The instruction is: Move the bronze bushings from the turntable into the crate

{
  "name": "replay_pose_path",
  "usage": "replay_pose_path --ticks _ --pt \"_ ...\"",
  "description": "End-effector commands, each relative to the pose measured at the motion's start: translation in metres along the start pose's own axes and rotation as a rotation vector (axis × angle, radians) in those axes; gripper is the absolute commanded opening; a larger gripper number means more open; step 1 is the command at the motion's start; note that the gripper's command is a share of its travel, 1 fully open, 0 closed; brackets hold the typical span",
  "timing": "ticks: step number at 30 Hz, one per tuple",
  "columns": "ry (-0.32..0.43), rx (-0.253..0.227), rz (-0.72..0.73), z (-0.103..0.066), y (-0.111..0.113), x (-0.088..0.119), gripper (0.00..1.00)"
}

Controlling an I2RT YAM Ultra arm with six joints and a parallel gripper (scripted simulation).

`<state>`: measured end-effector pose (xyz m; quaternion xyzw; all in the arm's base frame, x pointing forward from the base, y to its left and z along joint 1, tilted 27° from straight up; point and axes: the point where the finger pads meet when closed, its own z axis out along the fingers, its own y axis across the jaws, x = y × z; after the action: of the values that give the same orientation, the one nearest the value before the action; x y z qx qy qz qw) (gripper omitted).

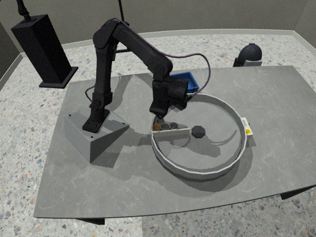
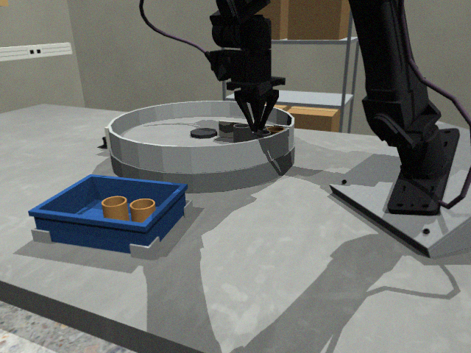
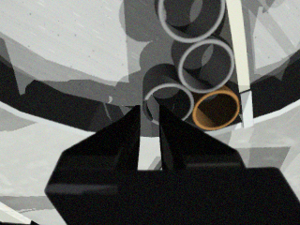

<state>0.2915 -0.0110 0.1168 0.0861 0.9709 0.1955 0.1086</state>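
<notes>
The grey turntable [image 1: 209, 112] [image 2: 167, 161] [image 3: 61, 47] holds one bronze bushing [image 1: 156, 127] [image 3: 204, 117], upright in the corner between wall and divider. Three upright steel bushings crowd beside it: one near the wall [image 1: 160, 121], one in the middle [image 1: 165, 126] and one nearer the hub [image 1: 174, 125]. My gripper [image 1: 160, 117] [image 2: 258, 130] [image 3: 149, 112] points down, nearly shut with a narrow gap, at the rim of the steel bushing nearest the wall; no held bushing shows. Two bronze bushings [image 2: 115, 210] [image 2: 143, 213] stand in the blue crate [image 2: 89, 226].
A pale divider [image 1: 171, 132] [image 3: 238, 47] runs from the turntable wall toward the dark hub [image 1: 198, 131] [image 2: 203, 132]. The raised wall [image 2: 197, 154] surrounds the disc. The crate stands beside the turntable, partly behind the arm in the top view. A labelled box [image 1: 246, 126] sits outside the wall.
</notes>
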Motion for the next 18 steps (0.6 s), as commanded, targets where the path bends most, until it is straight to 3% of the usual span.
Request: replay_pose_path --ticks 1,18 --pt "-0.023 0.003 0.010 -0.0076 -0.0019 -0.0104 0.15" --pt "-0.041 0.005 0.001 -0.0111 -0.0001 -0.0133 0.15"
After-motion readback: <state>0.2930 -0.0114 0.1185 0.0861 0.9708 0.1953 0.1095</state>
